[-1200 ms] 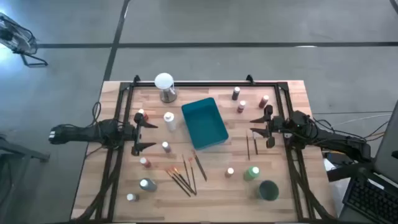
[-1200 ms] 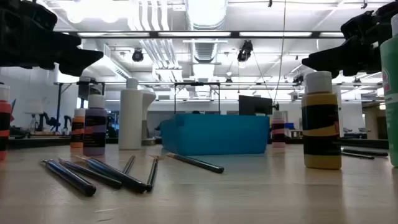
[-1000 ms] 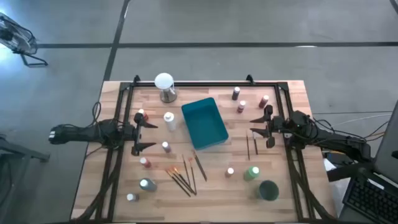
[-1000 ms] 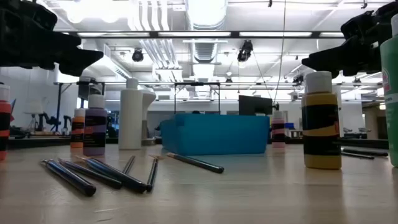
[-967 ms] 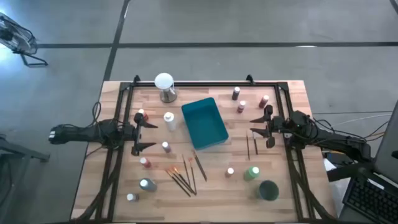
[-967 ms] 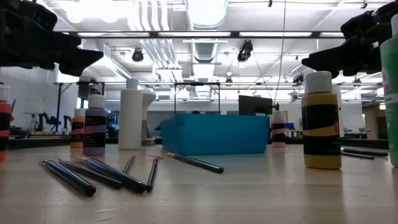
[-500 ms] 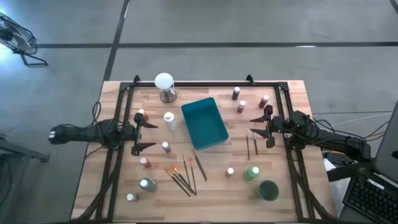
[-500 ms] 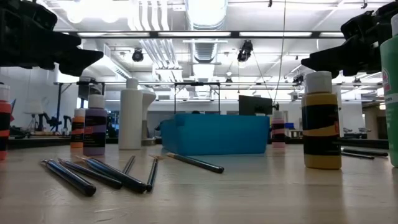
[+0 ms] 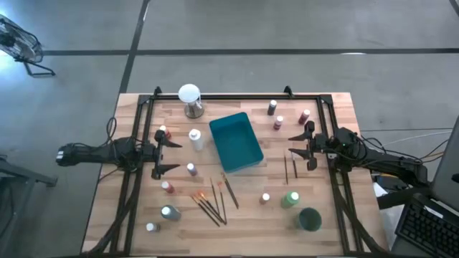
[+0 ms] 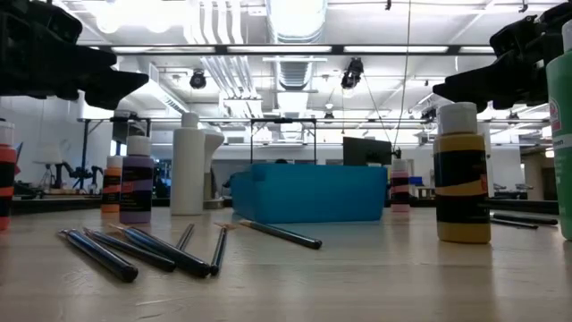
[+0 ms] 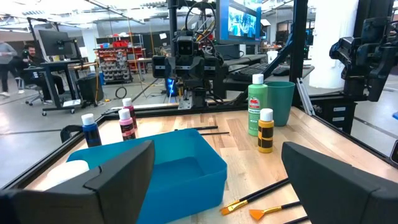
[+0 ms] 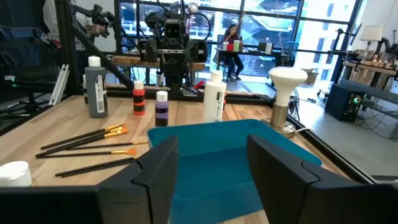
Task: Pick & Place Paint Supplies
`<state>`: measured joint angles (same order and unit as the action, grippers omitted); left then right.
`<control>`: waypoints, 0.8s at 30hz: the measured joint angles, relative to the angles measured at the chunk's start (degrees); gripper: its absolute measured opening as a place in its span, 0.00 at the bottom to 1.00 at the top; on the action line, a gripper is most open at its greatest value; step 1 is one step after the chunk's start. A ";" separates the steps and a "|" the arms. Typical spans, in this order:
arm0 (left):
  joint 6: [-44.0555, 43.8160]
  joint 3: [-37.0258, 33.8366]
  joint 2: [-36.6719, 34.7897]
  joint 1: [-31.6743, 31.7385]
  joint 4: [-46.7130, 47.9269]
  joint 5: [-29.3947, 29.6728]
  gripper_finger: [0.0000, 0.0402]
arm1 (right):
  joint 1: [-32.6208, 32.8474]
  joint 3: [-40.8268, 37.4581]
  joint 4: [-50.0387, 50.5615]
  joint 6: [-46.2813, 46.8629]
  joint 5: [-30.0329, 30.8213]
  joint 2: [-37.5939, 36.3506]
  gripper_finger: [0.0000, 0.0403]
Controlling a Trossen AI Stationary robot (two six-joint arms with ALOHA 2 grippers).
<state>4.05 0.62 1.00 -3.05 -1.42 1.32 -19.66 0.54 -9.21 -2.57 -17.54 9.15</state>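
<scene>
Both hands spread and empty, left hand (image 9: 163, 153) and right hand (image 9: 301, 150) flanking tray (image 9: 235, 142), poised over the table.

Ahead of the left gripper's (image 11: 214, 180) wide-spread dark fingers (image 11: 112, 171) sits the teal tray (image 11: 186, 163), with a green bottle (image 11: 257, 106), yellow bottle (image 11: 265, 131) and orange-tipped brushes (image 11: 261, 198) beside it on the table (image 11: 311, 134).
</scene>
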 joint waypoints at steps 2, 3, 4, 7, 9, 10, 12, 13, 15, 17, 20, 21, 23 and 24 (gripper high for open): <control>0.00 0.00 0.01 0.00 -0.01 0.00 0.89 | 0.02 0.00 -0.02 0.00 0.00 0.00 0.43; 0.00 0.00 0.02 0.00 0.00 0.00 0.89 | 0.01 0.01 -0.01 0.00 0.00 0.00 0.43; 0.00 0.00 0.00 0.00 -0.01 0.00 0.89 | 0.02 0.00 0.00 0.00 0.00 0.00 0.42; 0.61 0.00 0.02 0.00 -0.09 0.02 0.89 | 0.02 0.00 -0.03 -0.23 0.02 0.00 0.40; 0.54 0.00 0.02 0.00 -0.88 0.19 0.89 | 0.00 0.00 -0.20 -2.22 0.02 0.00 0.39; 0.11 0.00 -0.01 0.00 -2.15 0.55 0.89 | 0.00 0.00 -0.35 -3.82 -0.01 0.00 0.38; -0.92 0.00 -0.01 0.00 -4.88 1.16 0.89 | -0.01 0.00 -1.13 -7.12 -0.03 0.00 0.37; -1.44 0.00 -0.01 0.00 -6.52 1.20 0.89 | 0.00 0.00 -1.62 -8.44 -0.22 0.00 0.36; -2.33 0.00 0.06 0.00 -10.76 1.45 0.89 | 0.02 0.00 -2.76 -10.38 -0.32 0.00 0.35; -2.58 0.00 0.10 0.00 -16.32 1.78 0.89 | 0.04 0.00 -5.61 -11.21 -0.40 0.07 0.34; -1.44 0.00 0.15 0.00 -23.77 1.76 0.89 | 0.04 0.02 -10.21 -8.67 -0.52 -0.02 0.32; -1.44 0.00 0.15 0.00 -25.99 1.66 0.89 | 0.04 0.02 -11.93 -6.90 -0.52 0.02 0.31; -3.48 0.00 0.15 0.00 -30.53 1.13 0.89 | 0.04 0.02 -16.81 -3.41 -0.52 0.02 0.30; -5.42 0.00 0.15 0.04 -32.35 1.02 0.89 | 0.04 0.02 -19.32 -1.85 -0.51 0.01 0.29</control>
<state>-1.37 0.62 1.15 -3.01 -33.77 2.34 -19.62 0.56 -28.53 -4.42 -18.05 9.15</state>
